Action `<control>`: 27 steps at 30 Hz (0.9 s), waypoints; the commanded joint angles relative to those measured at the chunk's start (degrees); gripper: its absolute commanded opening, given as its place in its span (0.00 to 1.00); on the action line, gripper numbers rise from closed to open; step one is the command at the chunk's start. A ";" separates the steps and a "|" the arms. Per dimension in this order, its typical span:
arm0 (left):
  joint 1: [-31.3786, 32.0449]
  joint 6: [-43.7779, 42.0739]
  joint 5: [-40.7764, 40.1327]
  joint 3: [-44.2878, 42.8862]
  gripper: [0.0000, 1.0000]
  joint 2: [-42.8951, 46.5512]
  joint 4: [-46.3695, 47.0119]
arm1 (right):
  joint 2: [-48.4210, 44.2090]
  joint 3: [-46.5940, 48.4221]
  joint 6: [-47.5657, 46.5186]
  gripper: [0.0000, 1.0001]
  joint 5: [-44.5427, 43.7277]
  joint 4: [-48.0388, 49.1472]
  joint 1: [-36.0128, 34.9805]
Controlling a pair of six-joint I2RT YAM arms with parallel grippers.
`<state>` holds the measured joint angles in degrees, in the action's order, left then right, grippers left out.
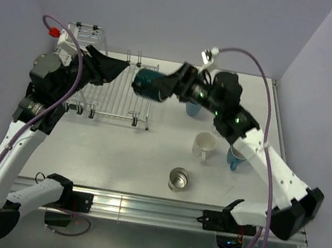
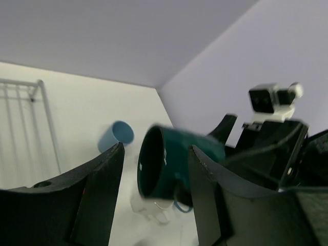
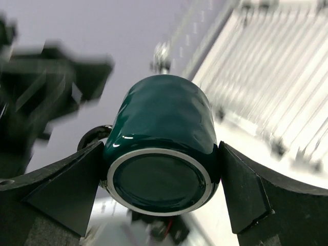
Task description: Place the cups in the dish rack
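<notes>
My right gripper point(image 1: 163, 87) is shut on the dark teal mug point(image 1: 146, 84), holding it on its side in the air by the right edge of the dish rack point(image 1: 116, 97). In the right wrist view the mug's base point(image 3: 160, 180) faces the camera, with a finger pressed on each side of the right gripper point(image 3: 161, 171). My left gripper point(image 1: 113, 66) is open over the rack, its fingers pointing at the mug's mouth point(image 2: 154, 164) with a small gap. In the left wrist view the mug shows between and beyond the left gripper point(image 2: 156, 149) fingers.
On the table right of the rack stand a blue tumbler point(image 1: 192, 109), a cream mug point(image 1: 204, 146), a blue mug with white inside point(image 1: 235, 157) and a steel cup point(image 1: 178, 179). The rack's taller basket point(image 1: 86, 37) is at the far left. Walls close in behind and right.
</notes>
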<state>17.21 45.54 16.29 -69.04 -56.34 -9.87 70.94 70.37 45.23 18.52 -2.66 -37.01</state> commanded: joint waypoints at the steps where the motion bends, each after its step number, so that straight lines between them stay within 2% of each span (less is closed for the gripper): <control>1: -0.25 -7.39 -9.61 -7.41 0.59 2.98 -10.42 | 9.54 22.36 -11.98 0.00 -5.95 -15.68 0.36; 3: -0.25 -8.79 -11.71 -8.31 0.59 3.60 -13.15 | 19.21 31.10 -14.37 0.00 -9.27 -24.71 0.45; 4: -0.25 -9.15 -12.25 -8.83 0.59 4.04 -13.85 | 22.89 40.19 -16.47 0.00 -10.34 -27.46 0.37; 6: -0.25 -10.20 -12.95 -9.36 0.59 4.22 -15.88 | 33.88 49.64 -18.15 0.00 -12.53 -35.52 0.28; 7: -0.25 -10.47 -13.04 -9.62 0.59 4.39 -16.41 | 37.92 59.78 -19.47 0.00 -13.42 -38.01 0.28; 8: -0.25 -10.73 -13.04 -9.54 0.59 4.57 -16.76 | 45.27 65.02 -20.00 0.00 -14.30 -40.56 0.36; 10: -0.25 -11.61 -13.57 -9.28 0.59 5.18 -17.38 | 51.46 75.82 -20.88 0.00 -16.40 -44.10 0.28; 12: -0.25 -12.57 -13.83 -9.19 0.59 5.36 -18.25 | 56.32 77.46 -21.67 0.00 -17.46 -41.66 0.28; 16: -0.25 -14.07 -14.09 -8.05 0.59 6.06 -19.13 | 57.81 68.77 -23.34 0.00 -19.65 -34.70 0.01; 21: -0.25 -15.48 -13.66 -6.38 0.59 6.50 -19.31 | 62.39 71.84 -26.33 0.00 -23.35 -36.37 -2.35; 27: -0.25 -16.01 -13.04 -3.57 0.59 6.24 -18.43 | 63.10 69.47 -28.70 0.00 -26.34 -36.54 -4.47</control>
<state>17.21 31.11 3.14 -73.76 -50.41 -29.39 136.27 138.04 19.16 -4.14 -41.82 -40.62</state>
